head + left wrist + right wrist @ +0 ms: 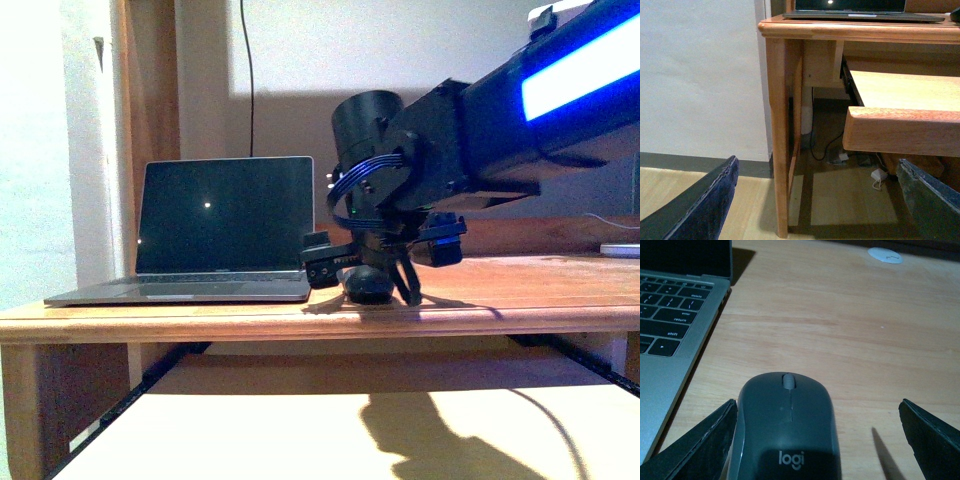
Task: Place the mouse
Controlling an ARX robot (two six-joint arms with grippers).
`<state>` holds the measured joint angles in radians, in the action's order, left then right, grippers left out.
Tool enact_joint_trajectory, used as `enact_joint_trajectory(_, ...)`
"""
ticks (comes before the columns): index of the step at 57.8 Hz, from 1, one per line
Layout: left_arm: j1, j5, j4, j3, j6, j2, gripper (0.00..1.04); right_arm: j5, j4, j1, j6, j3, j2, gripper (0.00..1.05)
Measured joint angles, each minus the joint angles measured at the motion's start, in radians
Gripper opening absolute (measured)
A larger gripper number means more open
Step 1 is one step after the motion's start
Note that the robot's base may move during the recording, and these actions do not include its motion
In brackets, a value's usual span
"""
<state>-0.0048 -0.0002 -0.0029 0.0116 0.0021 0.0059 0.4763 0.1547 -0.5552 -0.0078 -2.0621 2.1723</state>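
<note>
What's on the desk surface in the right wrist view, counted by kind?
laptop: 1
mouse: 1
white disc: 1
Total: 3

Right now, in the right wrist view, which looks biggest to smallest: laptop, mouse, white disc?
1. Laptop and mouse: they fill about the same area. The laptop is cut off at the edge and the mouse sits nearest the camera, so I won't rank them.
2. Disc: clearly smallest, also farthest.
</note>
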Motion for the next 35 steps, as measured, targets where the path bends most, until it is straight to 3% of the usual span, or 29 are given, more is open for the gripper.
enact_joint_trajectory(7,0.000,0.000,0.000,0.000,0.000,0.000,0.97,-0.112,-0.119,0.046,0.018,0.229,-0.195,0.97)
enact_joint_trajectory(17,0.000,0.000,0.000,0.000,0.000,0.000,0.97,-0.472,-0.344,0.216,0.050,0.837,-0.718,0.97)
enact_joint_trajectory(28,0.000,0.000,0.000,0.000,0.000,0.000,0.97,-0.811,-0.366,0.395,0.036,1.405,-1.122,0.97)
enact_joint_trajectory(35,0.000,0.000,0.000,0.000,0.000,0.000,0.97,-0.883,-0.359,0.443,0.011,1.548,-1.233,0.97)
